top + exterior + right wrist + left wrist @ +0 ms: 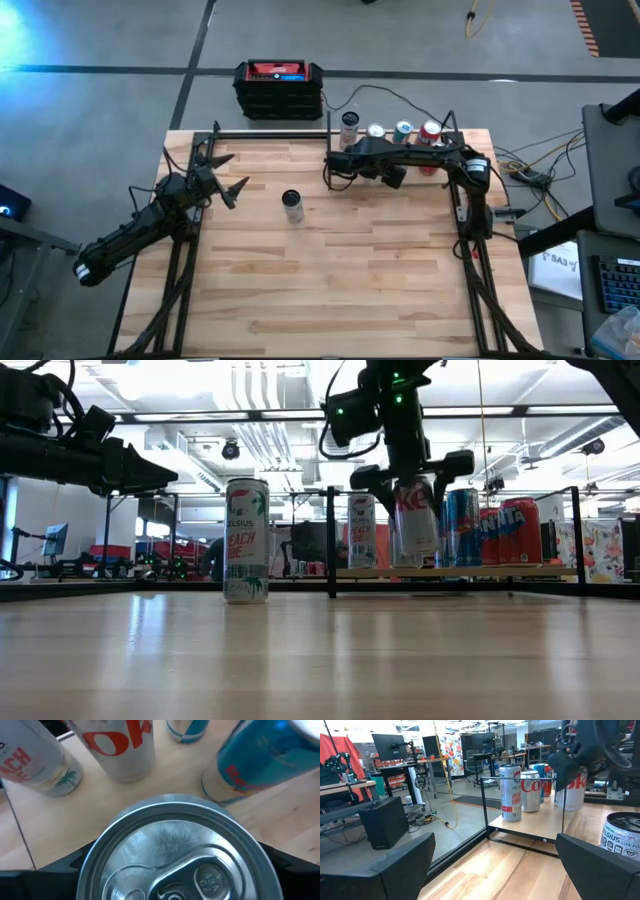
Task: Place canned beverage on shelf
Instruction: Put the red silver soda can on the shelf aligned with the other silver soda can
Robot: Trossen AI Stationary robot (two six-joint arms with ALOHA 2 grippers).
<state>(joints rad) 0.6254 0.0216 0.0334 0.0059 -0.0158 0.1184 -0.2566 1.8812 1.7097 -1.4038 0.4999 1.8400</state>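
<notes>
Can point(172, 852) fills the right wrist view, lid up toward the camera, pull tab showing, long axis vertical. Right gripper point(413, 480) is clamped on its sides; the low view shows it as a silver Coke can point(414, 520), upright, at the front of the shelf point(560, 571). Cannot tell whether its base touches the board or hangs just above it.

Shelf sits at the table's point(330, 270) far edge, right of centre. On it: a white peach-label can point(362, 530), a silver Coke can point(530, 790), a blue can point(462, 525), red cans point(512, 530), all upright. From overhead only four lids show, and the right arm covers the held can and part of the board. Exact count of red cans is unclear, as they overlap.

Off the shelf, a Celsius can point(292, 205) stands upright mid-table, near the left gripper point(228, 172). That gripper is above the table near its left edge, fingers spread wide, nothing between them.

In the left wrist view the Celsius can is cut off at the frame edge. Black box point(279, 87) sits on the floor beyond the table.
</notes>
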